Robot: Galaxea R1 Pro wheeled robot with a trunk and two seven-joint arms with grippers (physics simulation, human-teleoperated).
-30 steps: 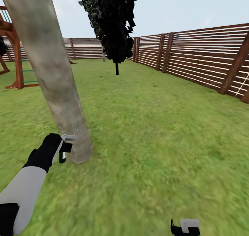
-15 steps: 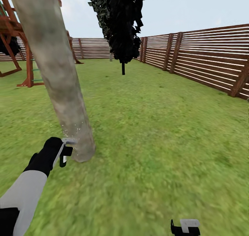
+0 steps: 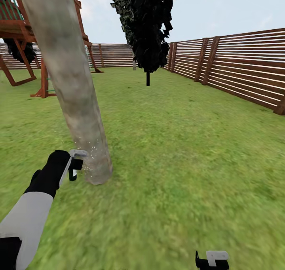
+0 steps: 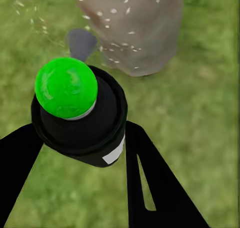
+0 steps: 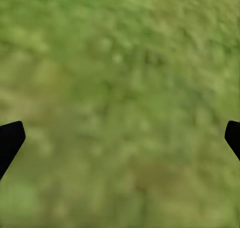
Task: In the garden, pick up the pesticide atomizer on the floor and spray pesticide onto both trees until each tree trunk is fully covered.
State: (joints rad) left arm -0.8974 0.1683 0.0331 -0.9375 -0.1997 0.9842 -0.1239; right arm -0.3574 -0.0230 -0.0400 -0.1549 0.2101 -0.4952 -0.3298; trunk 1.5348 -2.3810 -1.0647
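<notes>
Left gripper [image 4: 75, 153] clamps the small black pesticide atomizer [image 4: 80, 115], green tip showing, just beside the mottled grey-beige tree trunk [image 3: 77, 103], white specks dotting its base; right gripper [image 5: 120, 138] spread wide over green lawn [image 3: 190, 151].

- Left end effector [image 3: 73, 168], at the frame's lower left on an outstretched arm, is clamped around a small bottle.
- Right end effector [image 3: 212, 260], at the bottom edge, has fingers spread wide.

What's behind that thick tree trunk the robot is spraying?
Behind the tree trunk stands a wooden play frame, then the slat fence. The trunk covers part of both, so what lies directly behind it cannot be seen.
</notes>
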